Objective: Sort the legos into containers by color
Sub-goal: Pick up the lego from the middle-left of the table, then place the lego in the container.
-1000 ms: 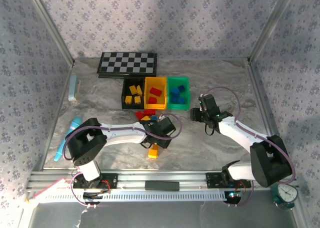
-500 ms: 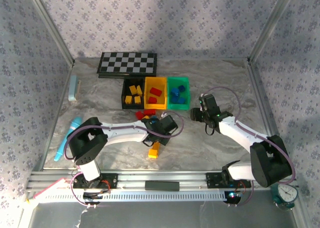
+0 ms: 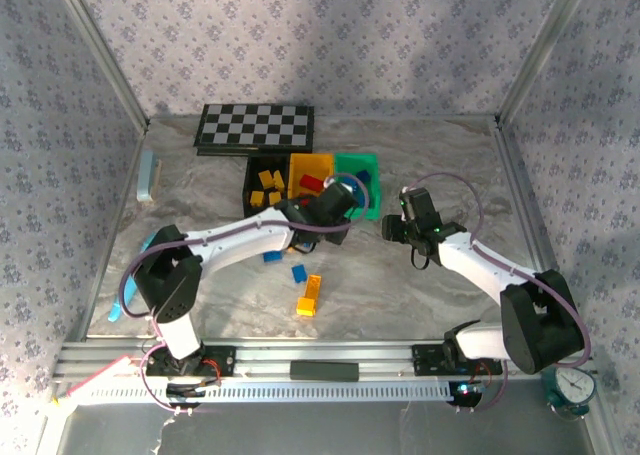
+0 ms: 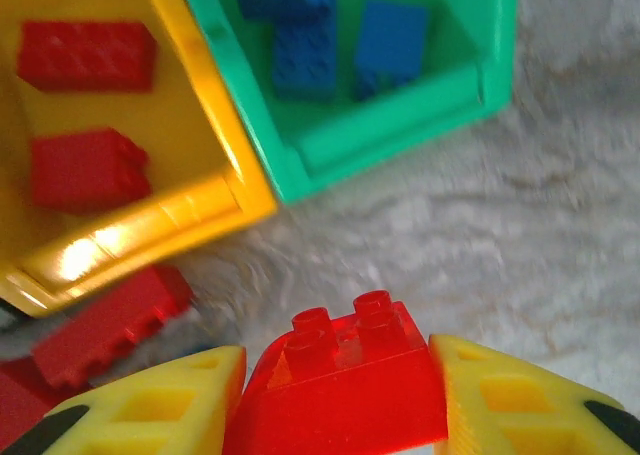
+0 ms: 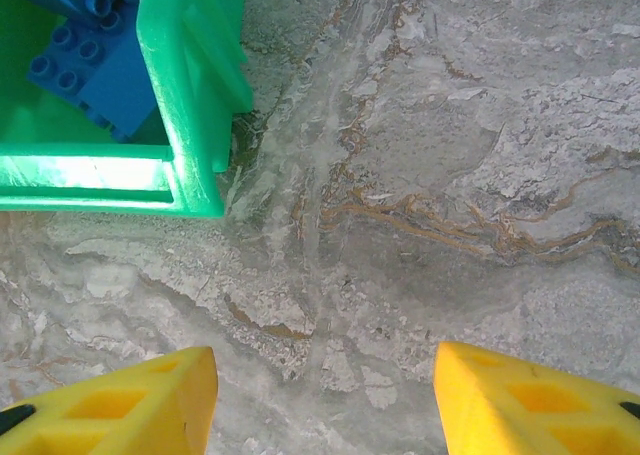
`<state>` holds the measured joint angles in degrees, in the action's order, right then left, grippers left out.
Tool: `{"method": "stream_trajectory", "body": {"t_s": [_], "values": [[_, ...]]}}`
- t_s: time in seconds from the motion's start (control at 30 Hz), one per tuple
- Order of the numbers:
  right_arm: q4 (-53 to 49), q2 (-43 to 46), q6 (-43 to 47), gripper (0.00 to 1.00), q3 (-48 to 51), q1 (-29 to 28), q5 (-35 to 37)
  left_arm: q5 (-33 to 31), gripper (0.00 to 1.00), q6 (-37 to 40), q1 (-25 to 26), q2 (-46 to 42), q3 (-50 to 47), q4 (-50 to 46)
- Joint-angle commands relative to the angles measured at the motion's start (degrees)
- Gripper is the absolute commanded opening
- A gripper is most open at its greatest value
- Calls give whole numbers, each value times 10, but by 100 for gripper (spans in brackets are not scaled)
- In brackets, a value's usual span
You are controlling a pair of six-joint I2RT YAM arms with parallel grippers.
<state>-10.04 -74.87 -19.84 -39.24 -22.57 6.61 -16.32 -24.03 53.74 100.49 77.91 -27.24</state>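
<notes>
LEGO SORT: A red brick (image 4: 340, 370) is pinched in the jaws of the left gripper (image 4: 335, 410), held above the table (image 4: 500, 235) just in front of the yellow bin (image 4: 200, 205) and green bin (image 4: 390, 135). Two red pieces (image 4: 85, 55) lie in the yellow bin and blue pieces (image 4: 390, 35) in the green, while the black bin (image 3: 247, 203) holds yellow ones (image 3: 265, 181). More red bricks (image 4: 105, 325) lie just outside the yellow bin. Two blue bricks (image 3: 298, 273) and an orange brick (image 3: 309, 295) lie loose nearer the arms. The right gripper (image 5: 325, 400), jaws spread wide, hovers over marble beside the green bin's corner.
</notes>
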Motion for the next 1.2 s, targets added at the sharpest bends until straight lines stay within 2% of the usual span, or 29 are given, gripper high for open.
{"method": "stream_trajectory", "body": {"t_s": [0.0, 0.17, 0.3, 0.43, 0.5, 0.67, 0.9, 1.0, 1.17], "values": [[-4, 15, 8, 61, 5, 3, 3, 1, 42, 29, -38, 34, 63, -24], [0, 17, 6, 61, 7, 2, -2, 19, 45, 65, -87, 107, 162, -51], [1, 18, 6, 61, 6, -5, -2, 10, 54, 64, -110, 161, 211, -85], [-1, 17, 8, 61, 5, -14, 8, 11, 78, 60, -118, 167, 200, -79], [-2, 15, 9, 61, 3, -18, 12, 13, 82, 58, -117, 157, 183, -73], [-2, 10, 9, 61, 2, -24, 15, -3, 82, 47, -117, 91, 103, -42], [-3, 8, 8, 61, 3, -29, 15, -10, 74, 23, -118, -35, -40, -15], [-2, 7, 6, 61, 3, -31, 15, -14, 70, 3, -119, -70, -90, -22], [-2, 6, 7, 61, 2, -34, 14, -22, 69, -32, -128, -109, -156, -15]]}}
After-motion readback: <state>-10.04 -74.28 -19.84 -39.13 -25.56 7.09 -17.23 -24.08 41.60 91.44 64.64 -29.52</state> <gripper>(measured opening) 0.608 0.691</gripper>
